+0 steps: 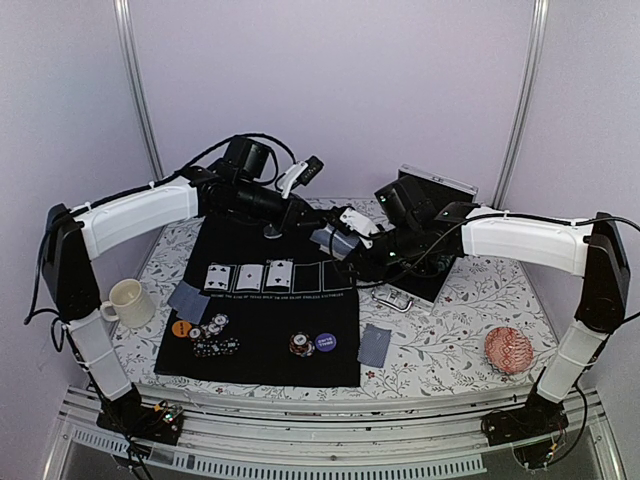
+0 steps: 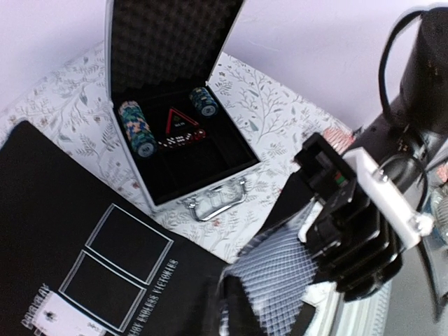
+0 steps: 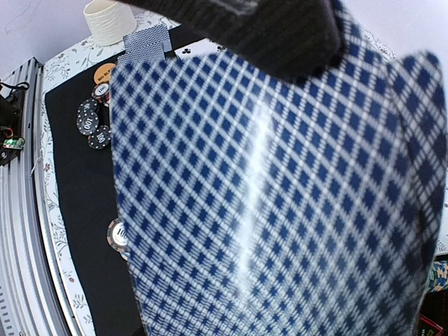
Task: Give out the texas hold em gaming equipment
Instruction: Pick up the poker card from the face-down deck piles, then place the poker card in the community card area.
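A floral tablecloth (image 1: 450,340) carries a black mat (image 1: 260,350) printed with a row of card slots (image 1: 322,276). Three face-up cards (image 1: 249,276) fill the left ones. Above the mat's upper right edge, both grippers meet on a deck of blue-backed cards (image 1: 333,241). The right gripper (image 1: 350,244) grasps it. The left gripper (image 1: 322,232) overlaps its top edge, but whether it is clenched cannot be told. For a clean draw, the left should pinch the top card firmly while the right keeps holding the deck.
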Controlling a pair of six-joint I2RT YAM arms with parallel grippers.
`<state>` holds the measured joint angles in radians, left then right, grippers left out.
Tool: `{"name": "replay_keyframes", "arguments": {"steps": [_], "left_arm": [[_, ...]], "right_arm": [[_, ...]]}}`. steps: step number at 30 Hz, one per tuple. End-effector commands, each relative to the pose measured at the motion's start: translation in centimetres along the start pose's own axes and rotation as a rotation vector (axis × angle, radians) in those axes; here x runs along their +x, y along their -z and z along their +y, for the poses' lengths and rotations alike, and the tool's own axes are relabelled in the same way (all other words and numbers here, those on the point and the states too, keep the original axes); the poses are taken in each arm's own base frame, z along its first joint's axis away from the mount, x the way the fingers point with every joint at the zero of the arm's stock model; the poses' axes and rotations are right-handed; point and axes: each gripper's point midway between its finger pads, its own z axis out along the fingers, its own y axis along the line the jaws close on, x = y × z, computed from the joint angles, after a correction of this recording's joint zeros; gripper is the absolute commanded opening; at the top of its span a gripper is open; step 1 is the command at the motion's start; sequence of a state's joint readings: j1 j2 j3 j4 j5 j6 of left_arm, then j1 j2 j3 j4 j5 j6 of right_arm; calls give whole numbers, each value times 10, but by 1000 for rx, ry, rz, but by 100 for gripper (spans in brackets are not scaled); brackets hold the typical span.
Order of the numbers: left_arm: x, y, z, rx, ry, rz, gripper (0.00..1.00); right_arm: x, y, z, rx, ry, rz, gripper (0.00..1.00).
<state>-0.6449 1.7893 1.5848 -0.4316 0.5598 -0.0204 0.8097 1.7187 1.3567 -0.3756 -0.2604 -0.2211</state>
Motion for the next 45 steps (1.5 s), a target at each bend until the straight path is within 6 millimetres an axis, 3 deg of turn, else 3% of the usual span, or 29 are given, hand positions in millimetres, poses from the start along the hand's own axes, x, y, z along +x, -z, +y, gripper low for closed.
{"name": "replay_keyframes", "arguments": {"steps": [1, 8, 17, 23, 27, 31, 34, 37, 40, 45], "left_arm": [[-12, 14, -15, 45, -22, -42, 0], [-22, 31, -23, 32, -65, -88, 0], [-37, 52, -18, 17, -40, -182, 0], [-51, 82, 3, -42, 79, -336, 0], [-53, 102, 30, -158, 145, -413, 0], [-32, 112, 66, -277, 279, -468, 0], [1, 101, 98, -397, 389, -457, 0], [44, 78, 127, -454, 563, -458, 0], [76, 45, 141, -458, 688, -458, 0], [101, -9, 154, -495, 788, -422, 0]], "right_arm": [[-18, 6, 3, -8, 22, -55, 37], [-19, 7, 1, 3, 27, -55, 37], [-16, 6, -12, 32, -9, -50, 37], [-13, 7, -37, 99, -90, -50, 37], [-9, 8, -47, 126, -127, -41, 37], [-4, 11, -56, 159, -155, -34, 36], [-3, 13, -58, 166, -168, -37, 36], [-4, 14, -57, 165, -169, -41, 36], [-5, 15, -57, 161, -169, -44, 36], [-3, 17, -56, 162, -171, -40, 36]]}}
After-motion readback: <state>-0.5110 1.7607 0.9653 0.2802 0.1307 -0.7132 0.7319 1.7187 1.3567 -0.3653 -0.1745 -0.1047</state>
